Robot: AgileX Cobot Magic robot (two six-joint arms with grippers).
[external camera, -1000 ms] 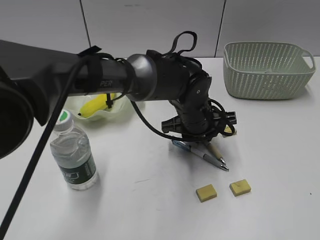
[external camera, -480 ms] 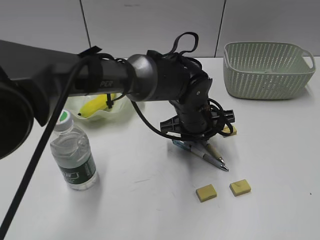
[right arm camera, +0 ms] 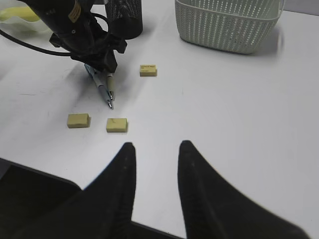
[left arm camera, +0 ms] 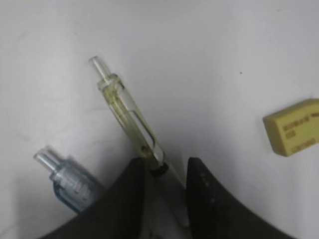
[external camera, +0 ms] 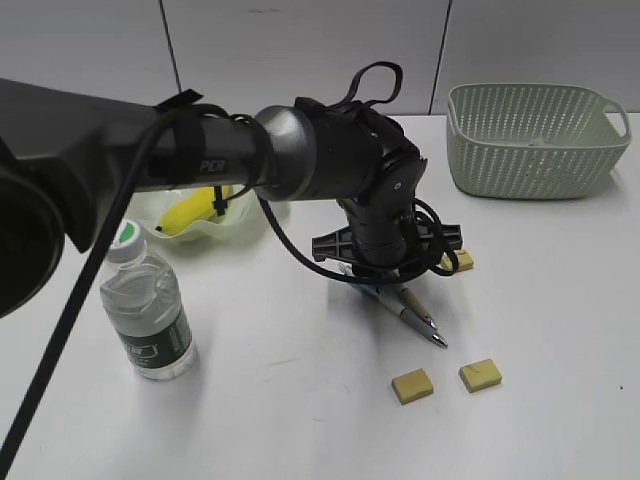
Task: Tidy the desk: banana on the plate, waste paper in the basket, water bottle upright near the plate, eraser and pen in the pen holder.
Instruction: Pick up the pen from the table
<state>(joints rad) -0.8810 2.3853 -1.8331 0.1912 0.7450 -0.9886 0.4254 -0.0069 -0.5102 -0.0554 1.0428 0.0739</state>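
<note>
The left claw [left arm camera: 164,174] is partly open over the pen [left arm camera: 130,119] lying on the desk [left arm camera: 209,59].

Overall light: I see even, bright indoor light on the large plain white desk [external camera: 300,400], slightly cool.
Shadows: soft ones sit under my left arm and beside the small clear plastic water bottle with the dark green label [external camera: 145,310].
Glare: a pale sheen on my arm's grey metal joint; the desk washes out near the pale sage-green woven plastic basket [right arm camera: 227,22].
Focus, left wrist view: soft throughout; my left gripper [left arm camera: 164,191] fingers are dark blurs, the translucent yellowish pen [left arm camera: 130,119] hazy.
Focus, right wrist view: my right gripper [right arm camera: 155,174] is dark and unsharp.
</note>
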